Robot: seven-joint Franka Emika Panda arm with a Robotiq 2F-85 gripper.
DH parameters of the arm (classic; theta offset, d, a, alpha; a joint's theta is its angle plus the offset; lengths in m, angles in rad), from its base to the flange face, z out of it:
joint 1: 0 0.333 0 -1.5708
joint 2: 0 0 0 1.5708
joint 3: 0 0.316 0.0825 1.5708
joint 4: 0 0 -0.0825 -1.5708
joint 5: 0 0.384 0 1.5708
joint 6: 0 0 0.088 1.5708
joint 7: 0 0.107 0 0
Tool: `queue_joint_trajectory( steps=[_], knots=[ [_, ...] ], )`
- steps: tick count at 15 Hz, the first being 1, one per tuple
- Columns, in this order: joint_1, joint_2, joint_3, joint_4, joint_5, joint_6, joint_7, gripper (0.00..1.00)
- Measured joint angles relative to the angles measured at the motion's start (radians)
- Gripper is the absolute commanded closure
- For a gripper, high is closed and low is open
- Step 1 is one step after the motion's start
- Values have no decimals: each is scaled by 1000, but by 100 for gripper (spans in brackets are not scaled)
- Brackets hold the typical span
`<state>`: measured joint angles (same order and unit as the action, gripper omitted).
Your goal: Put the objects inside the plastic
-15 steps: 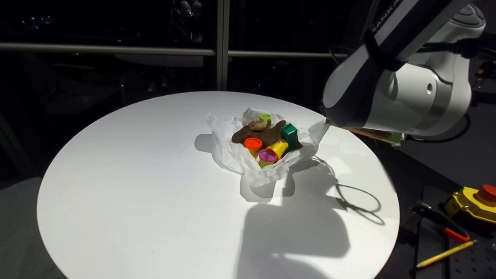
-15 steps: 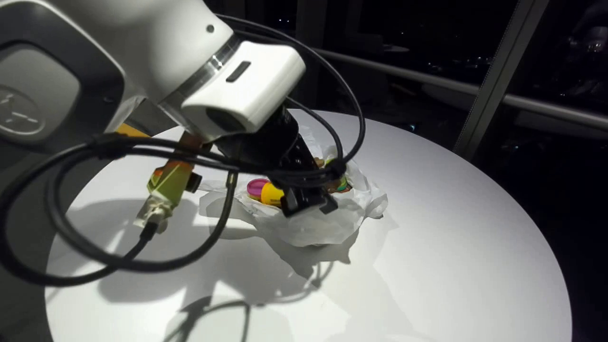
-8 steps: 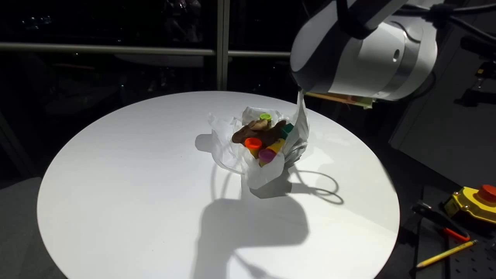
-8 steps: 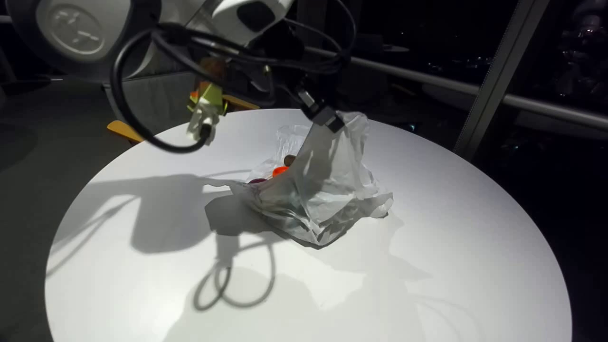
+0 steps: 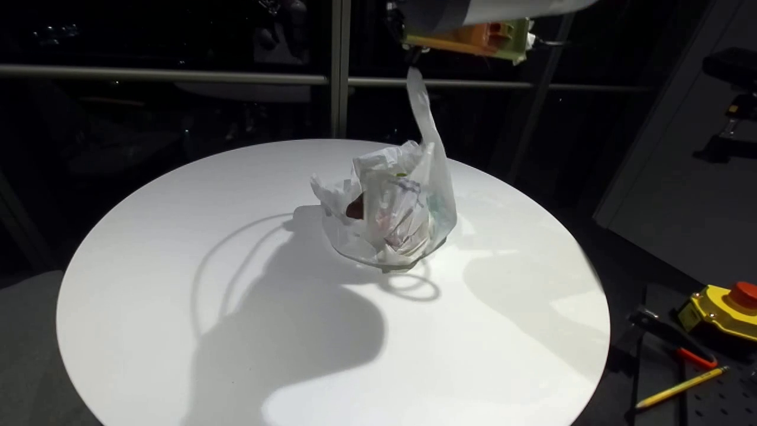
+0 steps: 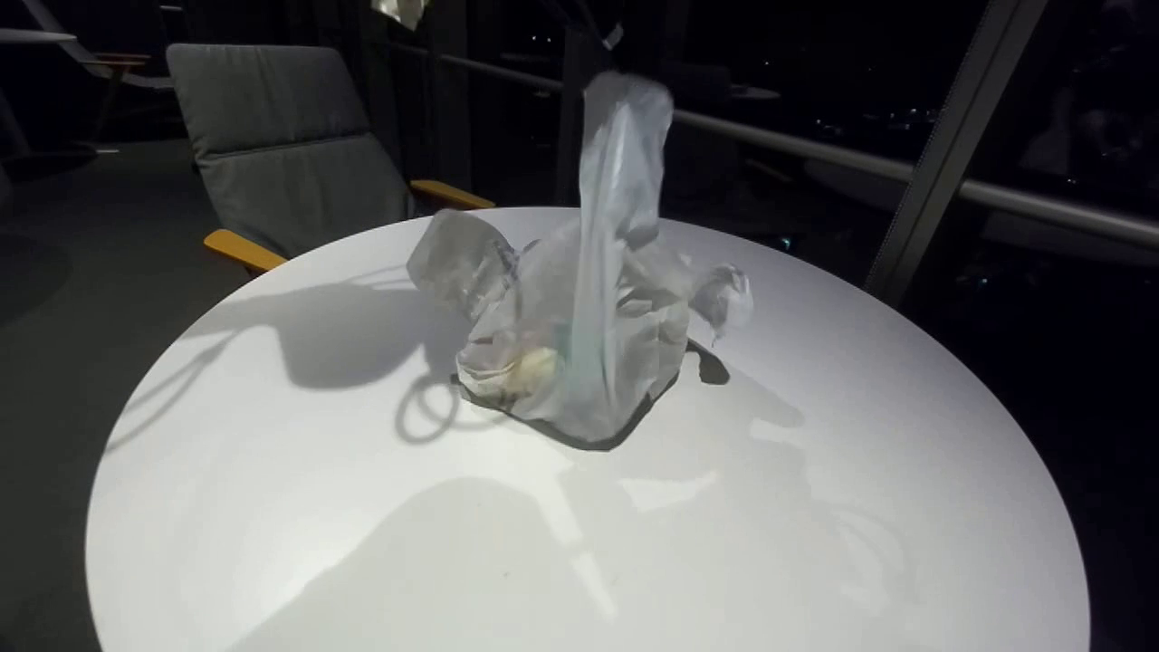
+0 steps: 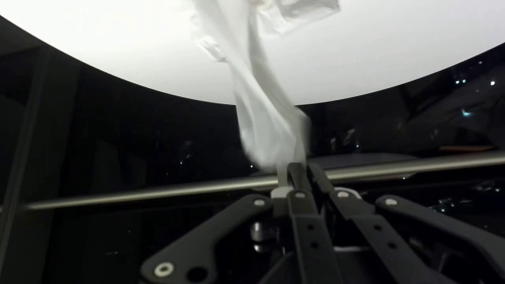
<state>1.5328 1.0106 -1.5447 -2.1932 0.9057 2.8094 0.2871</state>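
From the left in an exterior view, here's the round white worktop [image 5: 136,284], the arm's broad shadow [image 5: 284,343] sprawled over its near half. Slide right and there it is, the translucent white bag [image 5: 390,204], sitting toward the far side, and yes, toys are inside! The brown plush [image 5: 355,207] peeks out through a gap on the bag's left; next come pinkish blurs behind the film, a yellow-green sliver [image 5: 401,175] up top, then a green tint at the right wall, all too hazy for a clean outline. A yellow patch [image 6: 534,367] shows through too, in an exterior view. One strip of film stands tall above the rest, and at its peak is the end effector [image 7: 307,167]. Look at the wrist view: fingers [image 7: 298,179] all but together, the thinnest slit between, the film's blurred upper end right at the tips. Pinched or let loose? Can't tell from here! Farther right, an orange-and-green bracket [image 5: 467,40] hangs below the white arm [image 5: 526,7]. And off beyond the worktop's right edge lie a yellow pencil [image 5: 680,389] and, just past it, a yellow box [image 5: 704,313] topped by a red button [image 5: 743,294].
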Motion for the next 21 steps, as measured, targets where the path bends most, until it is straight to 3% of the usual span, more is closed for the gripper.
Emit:
queue_joint_trajectory(
  steps=[5, 7, 9, 13, 17, 21],
  knots=[
    [-5, -26, -70, 237, -337, -296, 156, 21],
    [-17, -79, -53, 310, -415, -369, 170, 6],
    [-50, -143, -2, 369, -471, -415, 171, 0],
    [-213, -271, 205, 464, -550, -451, 168, 0],
    [-465, -323, 474, 568, -544, -505, 105, 0],
    [-749, -322, 777, 696, -607, -581, 102, 0]
  ],
)
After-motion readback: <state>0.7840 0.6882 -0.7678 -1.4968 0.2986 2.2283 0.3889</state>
